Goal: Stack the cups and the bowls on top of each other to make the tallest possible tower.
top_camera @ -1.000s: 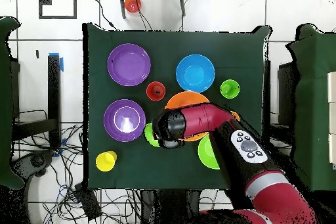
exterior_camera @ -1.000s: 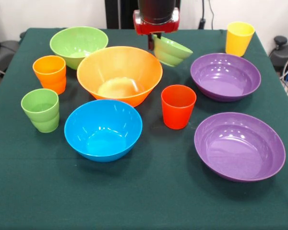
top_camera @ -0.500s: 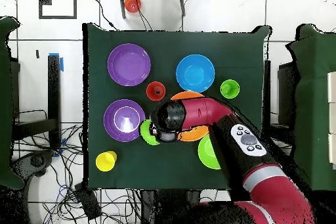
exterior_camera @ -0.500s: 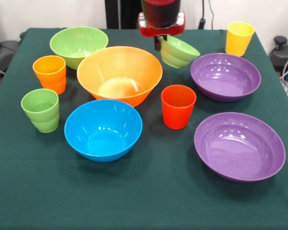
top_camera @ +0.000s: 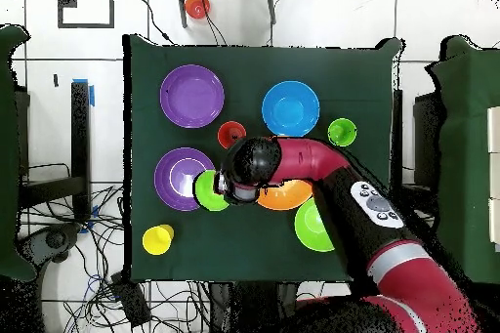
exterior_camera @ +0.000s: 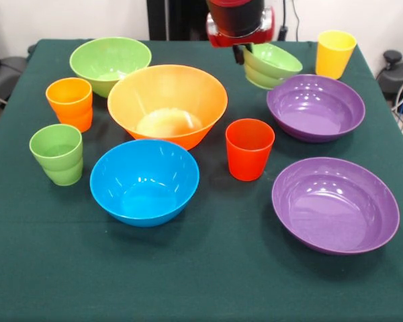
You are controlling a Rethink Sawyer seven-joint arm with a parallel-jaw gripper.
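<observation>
My gripper [exterior_camera: 244, 52] is shut on the rim of the small light-green bowl [exterior_camera: 274, 64] and holds it tilted in the air, just beside the far purple bowl [exterior_camera: 315, 106]. From above, that small bowl [top_camera: 209, 190] overlaps the edge of a purple bowl [top_camera: 179, 179]. On the table stand the large orange bowl [exterior_camera: 166, 104], the blue bowl [exterior_camera: 144, 181], the medium green bowl [exterior_camera: 109, 62] and the near purple bowl [exterior_camera: 334, 203]. Around them are the orange cup [exterior_camera: 70, 102], green cup [exterior_camera: 57, 153], red cup [exterior_camera: 249, 148] and yellow cup [exterior_camera: 334, 54]. No tower stands.
A dark green cloth covers the table [exterior_camera: 208, 282]. My arm [top_camera: 322, 168] lies over the orange bowl [top_camera: 289, 196] in the overhead view and hides the orange cup. A small orange thing [top_camera: 196, 4] and cables lie on the floor beyond the table.
The gripper has carried the small light-green bowl away from the orange bowl and higher, toward the far purple bowl. Nothing else has moved.
</observation>
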